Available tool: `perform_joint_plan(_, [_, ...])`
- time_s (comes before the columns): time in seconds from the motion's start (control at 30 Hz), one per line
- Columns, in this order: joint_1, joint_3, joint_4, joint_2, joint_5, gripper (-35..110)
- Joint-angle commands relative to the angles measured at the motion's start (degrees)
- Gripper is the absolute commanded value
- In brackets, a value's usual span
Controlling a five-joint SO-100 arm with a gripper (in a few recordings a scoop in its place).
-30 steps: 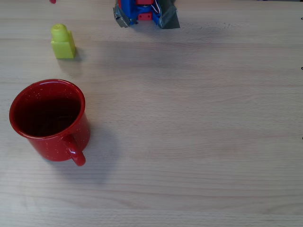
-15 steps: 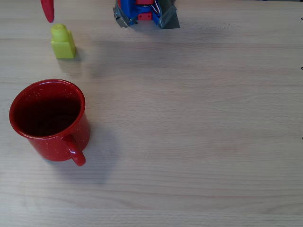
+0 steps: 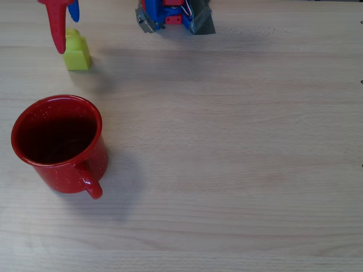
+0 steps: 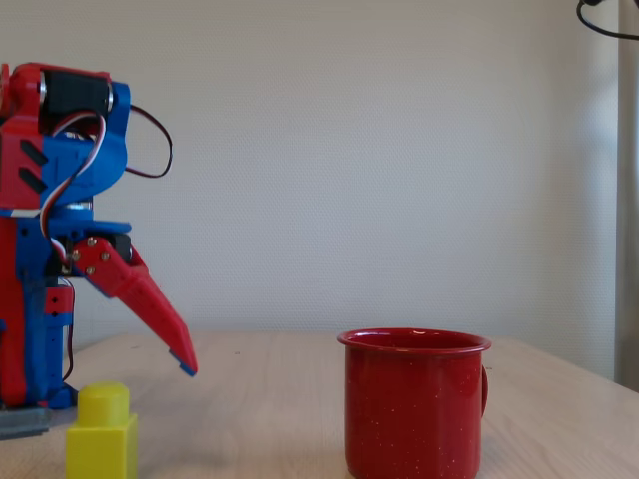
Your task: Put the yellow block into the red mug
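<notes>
In the overhead view the gripper [image 3: 64, 25] is at the far left, its red finger reaching beside the yellow block [image 3: 76, 51], which stands upright on the table [image 3: 238, 141]. Its fingers are wide apart and hold nothing. I think it should centre over the stud, then descend. The red mug [image 3: 57, 141] waits near, open side up.

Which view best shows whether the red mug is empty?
The overhead view: it looks straight down into the red mug, showing its dark inside with no block in it, and the handle pointing toward the bottom of the picture. The fixed view shows the mug upright from the side, its outer wall and rim, not the inside.
</notes>
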Motion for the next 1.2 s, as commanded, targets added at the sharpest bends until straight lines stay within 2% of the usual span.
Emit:
perform_joint_plan(0.0, [0.3, 1.0, -1.3, 2.1, -0.6, 48])
perform_joint_plan(0.87, [0.9, 7.2, -16.3, -4.4, -4.5, 46])
perform_joint_plan(1.17, [0.0, 7.2, -17.3, -5.0, -3.9, 34])
